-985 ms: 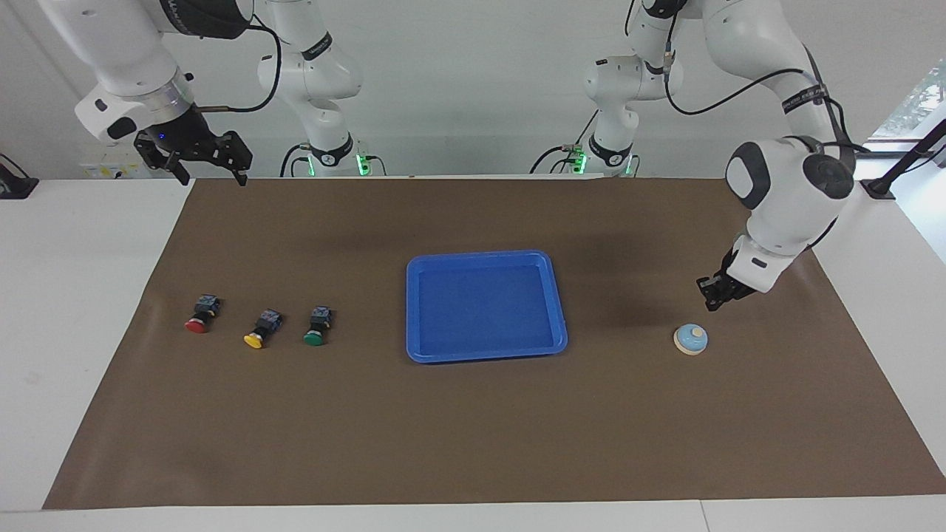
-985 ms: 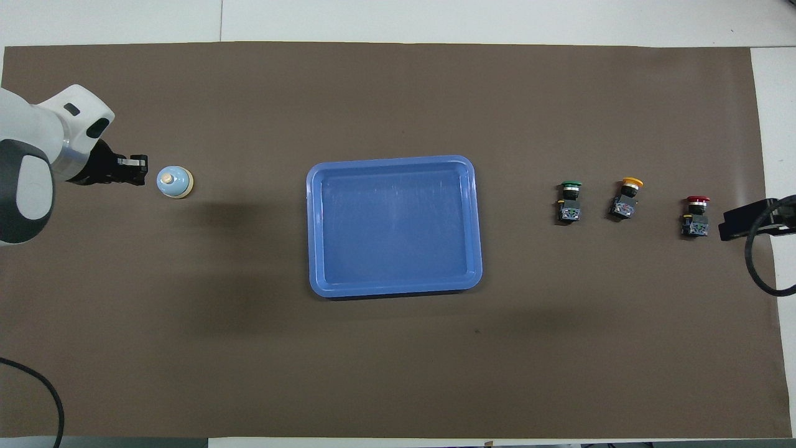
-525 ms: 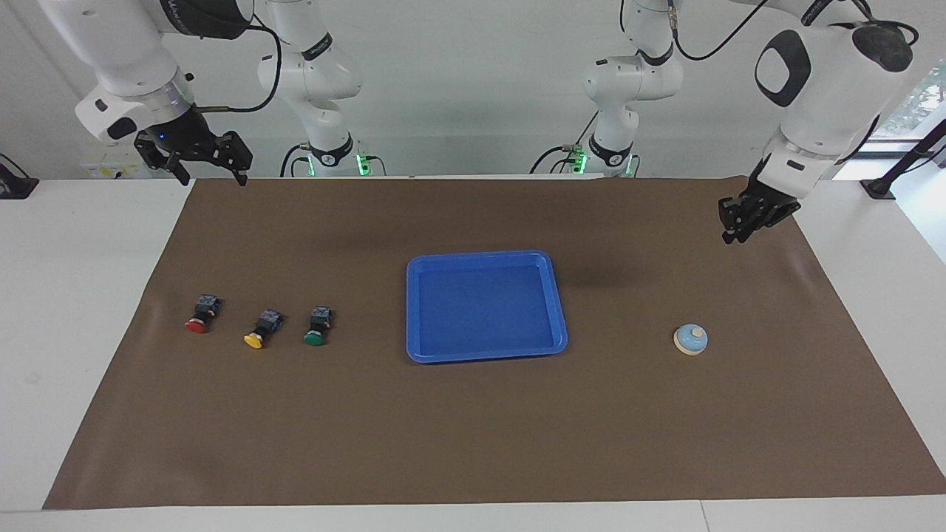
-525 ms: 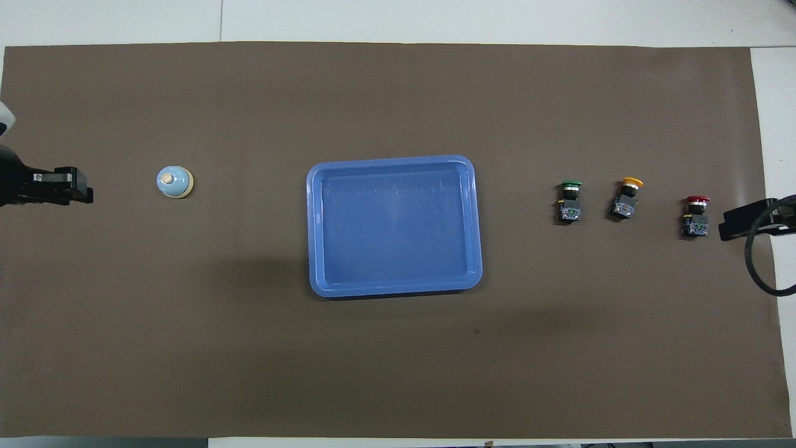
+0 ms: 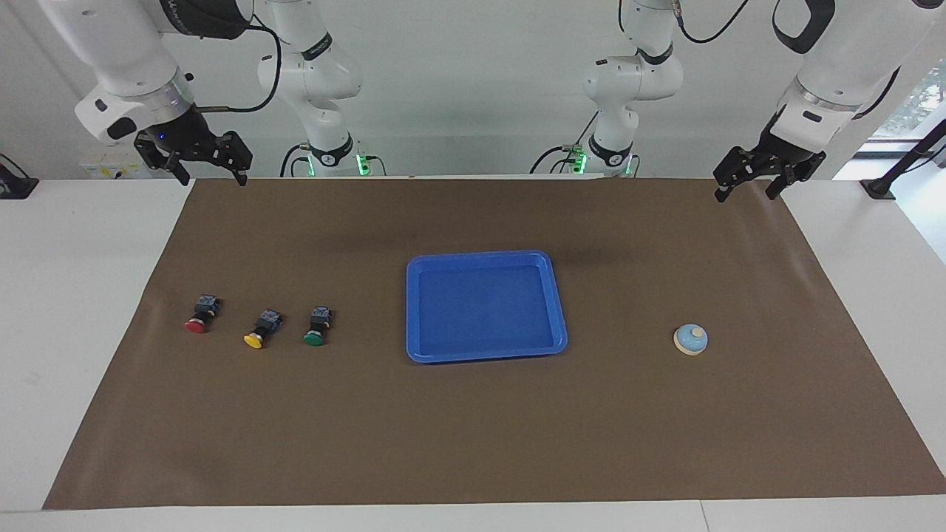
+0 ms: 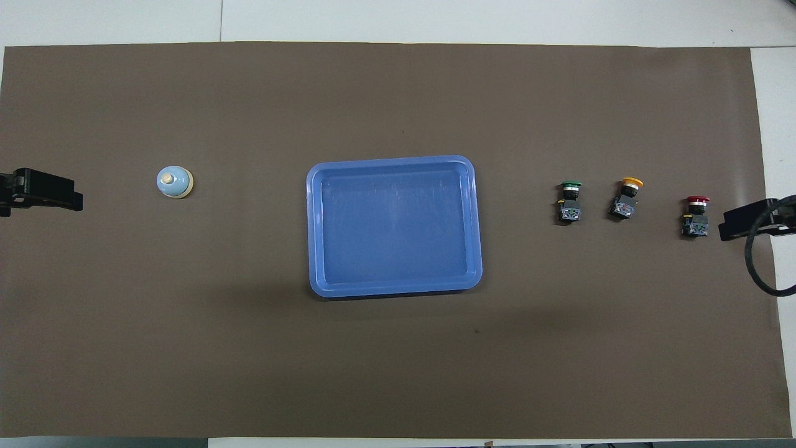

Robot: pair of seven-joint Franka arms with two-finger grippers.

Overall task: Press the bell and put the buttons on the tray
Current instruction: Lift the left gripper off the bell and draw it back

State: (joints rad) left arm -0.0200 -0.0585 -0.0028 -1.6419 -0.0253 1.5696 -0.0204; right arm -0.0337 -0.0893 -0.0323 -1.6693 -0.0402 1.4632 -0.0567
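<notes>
The light-blue bell (image 5: 691, 339) (image 6: 174, 182) stands alone on the mat toward the left arm's end. A blue tray (image 5: 480, 256) (image 6: 393, 225) lies mid-table with nothing in it. The red button (image 5: 198, 316) (image 6: 695, 216), yellow button (image 5: 260, 329) (image 6: 627, 199) and green button (image 5: 316, 327) (image 6: 570, 202) lie in a row toward the right arm's end. My left gripper (image 5: 745, 193) hangs open and holds nothing, over the middle of the mat's left end, well away from the bell. My right gripper (image 5: 212, 179) waits open over the middle of the mat's right end.
A brown mat (image 5: 473, 428) covers most of the white table (image 5: 81, 295). The two arm bases (image 5: 473, 155) stand at the robots' edge. A black cable (image 6: 762, 267) loops by the right gripper near the red button.
My left gripper rose from beside the bell, drew back toward the left end of the mat and went from shut to open. The right arm, bell, tray and buttons have not moved.
</notes>
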